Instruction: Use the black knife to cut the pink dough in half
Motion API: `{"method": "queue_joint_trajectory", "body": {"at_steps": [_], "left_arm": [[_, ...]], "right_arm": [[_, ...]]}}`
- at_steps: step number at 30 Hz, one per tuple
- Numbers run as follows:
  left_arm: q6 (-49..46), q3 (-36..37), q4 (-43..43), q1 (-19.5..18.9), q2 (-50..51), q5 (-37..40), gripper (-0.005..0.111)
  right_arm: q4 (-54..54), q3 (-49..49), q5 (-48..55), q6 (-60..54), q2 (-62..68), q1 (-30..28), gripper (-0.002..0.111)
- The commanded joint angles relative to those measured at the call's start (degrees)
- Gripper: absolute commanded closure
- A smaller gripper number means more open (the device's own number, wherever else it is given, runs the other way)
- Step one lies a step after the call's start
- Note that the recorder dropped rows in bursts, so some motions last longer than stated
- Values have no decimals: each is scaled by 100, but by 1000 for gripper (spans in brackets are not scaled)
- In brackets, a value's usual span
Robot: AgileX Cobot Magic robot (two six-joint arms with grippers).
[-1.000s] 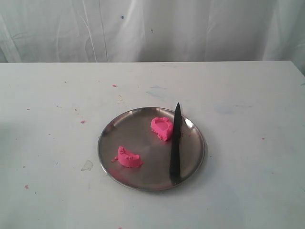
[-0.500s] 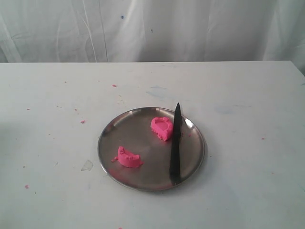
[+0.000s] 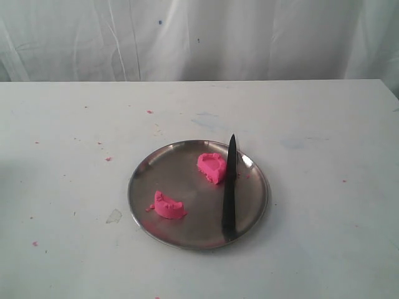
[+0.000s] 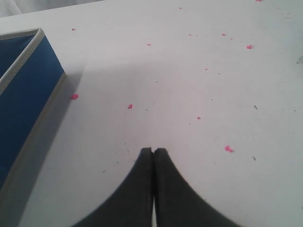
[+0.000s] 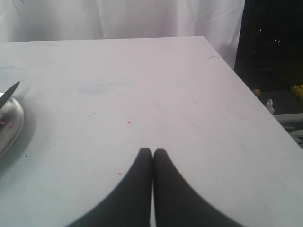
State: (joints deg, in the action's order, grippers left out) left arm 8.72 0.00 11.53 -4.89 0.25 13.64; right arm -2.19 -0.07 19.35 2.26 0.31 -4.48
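The pink dough lies in two chunks on a round steel plate [image 3: 146, 171]: one chunk [image 3: 212, 167] towards the back, the other chunk [image 3: 169, 206] at the front left. The black knife [image 3: 230, 190] rests flat on the plate's right side, tip pointing away and touching the back chunk's side. No arm shows in the exterior view. My left gripper [image 4: 153, 150] is shut and empty over bare table. My right gripper [image 5: 152, 151] is shut and empty too, with the knife tip [image 5: 10, 91] and plate rim [image 5: 14, 127] at the edge of its view.
Tiny pink crumbs [image 4: 130, 106] dot the white table [image 3: 324, 124]. A blue box with a pale rim [image 4: 23, 104] stands beside the left gripper. A white curtain [image 3: 199, 37] hangs behind the table. In the right wrist view the table's edge [image 5: 236, 75] drops off to a dark area.
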Motion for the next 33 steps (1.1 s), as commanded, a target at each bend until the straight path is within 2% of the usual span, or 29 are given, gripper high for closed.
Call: {"method": "queue_joint_trajectory", "body": {"at_steps": [1,33], "left_arm": [[-14,0,1,-17,-25,5,107],[-14,0,1,-17,-25,-7,107]], "right_arm": [[-18,7,-12,-55,-31,12,108],[-18,7,-12,10,-31,12,108]]}}
